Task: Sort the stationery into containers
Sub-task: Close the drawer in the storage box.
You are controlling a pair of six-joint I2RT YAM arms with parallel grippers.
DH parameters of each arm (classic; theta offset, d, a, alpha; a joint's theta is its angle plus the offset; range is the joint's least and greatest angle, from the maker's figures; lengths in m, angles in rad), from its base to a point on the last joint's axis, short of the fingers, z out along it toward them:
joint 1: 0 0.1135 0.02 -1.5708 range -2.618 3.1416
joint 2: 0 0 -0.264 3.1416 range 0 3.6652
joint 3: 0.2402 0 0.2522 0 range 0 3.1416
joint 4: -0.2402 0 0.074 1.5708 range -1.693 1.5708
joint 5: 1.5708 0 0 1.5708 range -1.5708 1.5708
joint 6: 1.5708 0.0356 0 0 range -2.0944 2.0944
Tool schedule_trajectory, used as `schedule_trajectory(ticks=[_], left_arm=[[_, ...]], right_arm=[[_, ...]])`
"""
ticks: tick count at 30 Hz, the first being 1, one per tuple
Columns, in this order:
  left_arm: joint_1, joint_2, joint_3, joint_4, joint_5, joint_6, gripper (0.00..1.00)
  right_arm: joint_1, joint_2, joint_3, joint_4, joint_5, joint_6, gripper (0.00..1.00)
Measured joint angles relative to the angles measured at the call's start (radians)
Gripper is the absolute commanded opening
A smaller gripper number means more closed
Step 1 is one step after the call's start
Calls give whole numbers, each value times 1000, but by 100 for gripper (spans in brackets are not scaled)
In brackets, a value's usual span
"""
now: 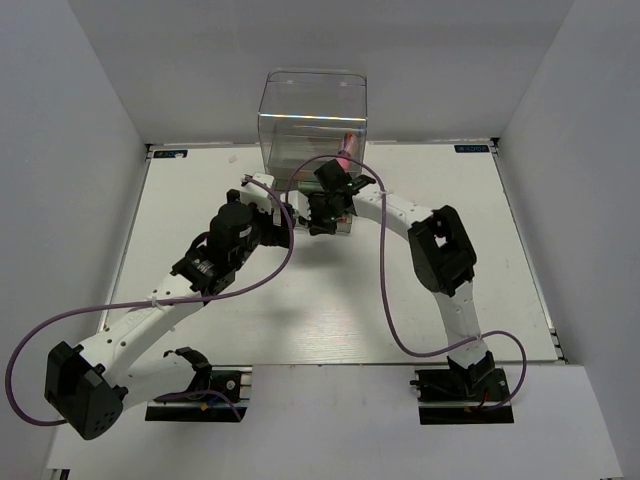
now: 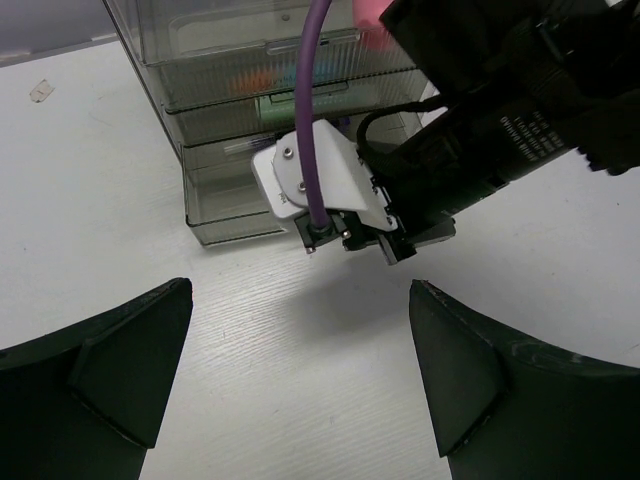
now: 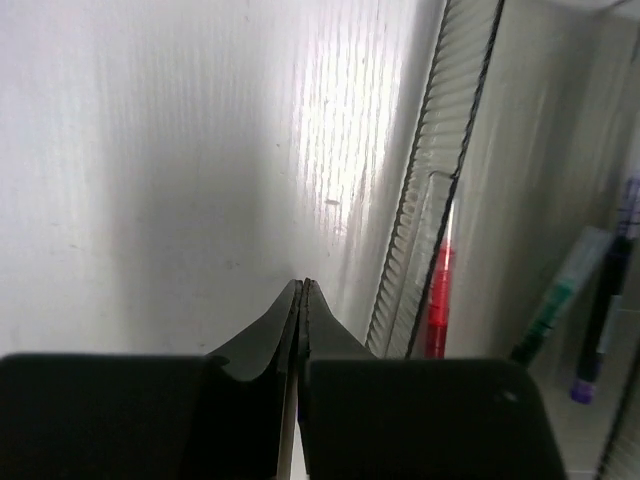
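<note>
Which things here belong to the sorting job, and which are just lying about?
Job:
- organizer
- pink tube
- red pen
- green marker
- orange marker

Lying about:
- small scrap on the table

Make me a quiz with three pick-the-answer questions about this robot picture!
1. Where does the organizer stand on the table? A) near edge B) far edge C) left corner
2. What colour are the cables? A) purple B) yellow C) green
3. How is the right gripper? A) wide open B) holding a pen C) shut, empty
Answers: 1 B, it is at the top of the overhead view; 2 A, purple loops show in that view; 3 C, its jaws meet with nothing between.
</note>
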Motion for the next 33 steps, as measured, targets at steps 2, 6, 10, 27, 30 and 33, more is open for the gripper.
schedule_trajectory(ticks=[2, 6, 10, 27, 30, 33], left_arm=[[0, 0, 0, 0, 0, 0, 99], [0, 0, 0, 1, 0, 0, 99], [0, 0, 0, 1, 0, 0, 99], [0, -2, -13, 6, -3, 1, 99], [0, -2, -13, 7, -4, 2, 99], [0, -2, -13, 8, -4, 2, 99]], right_arm=[[0, 23, 2, 4, 22, 12, 0], [1, 47, -15, 80, 134, 69, 0], [2, 47, -57, 222, 273, 119, 0], [2, 43, -206, 521, 631, 130, 0], [2, 36, -222, 553, 659, 128, 0], [2, 14, -249, 578, 670, 126, 0]])
